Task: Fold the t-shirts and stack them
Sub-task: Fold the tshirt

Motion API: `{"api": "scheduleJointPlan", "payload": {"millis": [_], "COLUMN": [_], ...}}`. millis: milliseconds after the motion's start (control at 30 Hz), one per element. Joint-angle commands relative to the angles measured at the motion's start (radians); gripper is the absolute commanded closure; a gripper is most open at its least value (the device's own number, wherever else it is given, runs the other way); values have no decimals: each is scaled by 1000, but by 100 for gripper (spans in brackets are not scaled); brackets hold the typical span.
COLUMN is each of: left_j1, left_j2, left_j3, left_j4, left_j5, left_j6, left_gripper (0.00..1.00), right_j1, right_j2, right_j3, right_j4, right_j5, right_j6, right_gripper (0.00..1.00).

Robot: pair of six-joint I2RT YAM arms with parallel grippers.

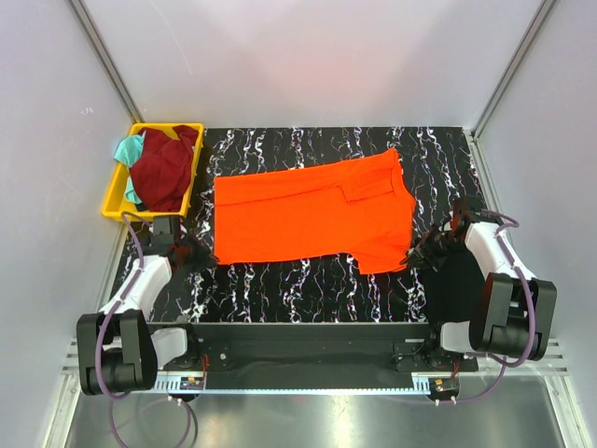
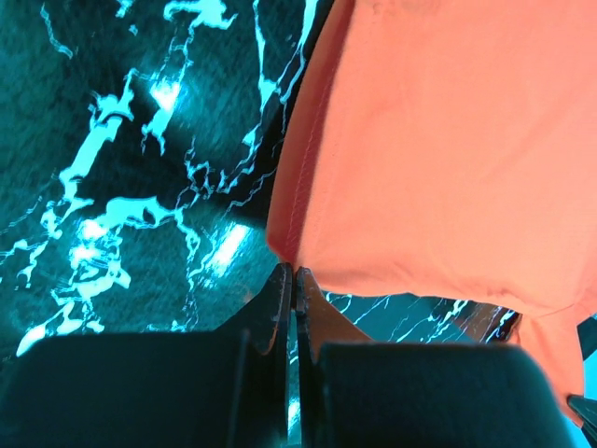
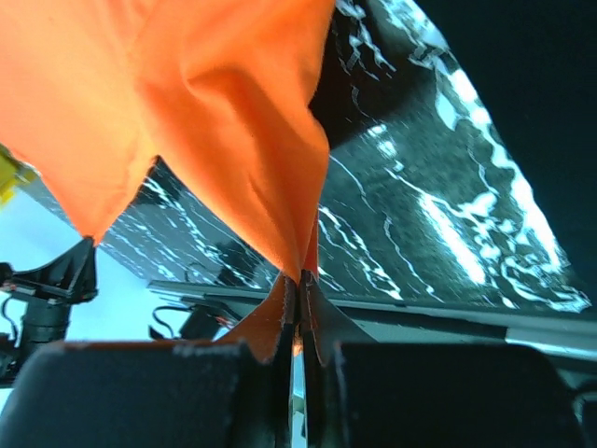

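Tabletop (image 1: 280, 285), black with white marble veining; grey walls (image 1: 308, 56) around. Orange fabric t-shirt (image 1: 308, 210) spread between left gripper (image 1: 194, 254) and right gripper (image 1: 417, 254), each pinched onto a near corner. Only the overhead and right wrist views show yellow plastic tray (image 1: 114, 198).

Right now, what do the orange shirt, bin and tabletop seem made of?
The orange shirt looks like soft matte knit fabric, perhaps cotton: it drapes, creases and has a stitched hem. The bin seems moulded plastic: thin rigid yellow rim. The tabletop is marble-patterned, glossy; stone or print, unclear.

Orange t-shirt (image 1: 312, 213) lies spread flat — a flap folded over; maroon shirt (image 1: 166, 168) (crumpled) heaped on teal one (image 1: 128, 149).
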Motion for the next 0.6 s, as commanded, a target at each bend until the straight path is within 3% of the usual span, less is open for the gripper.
{"api": "scheduleJointPlan", "payload": {"millis": [0, 233, 567], "left_j1": [0, -1, -6], "left_j2": [-42, -42, 137], "left_j3": [-26, 0, 236], "left_j4": [-18, -19, -24], "left_j5": [-2, -21, -29], "left_j6": [-13, 0, 69], "left_gripper": [100, 100, 100], "right_j1": [2, 4, 36], "right_j2": [-39, -35, 273], "right_j3": [9, 109, 434], "right_j4": [-83, -114, -6], "right_j5": [53, 99, 45], "right_j6": [-51, -109, -34], "right_gripper": [97, 97, 98]}}
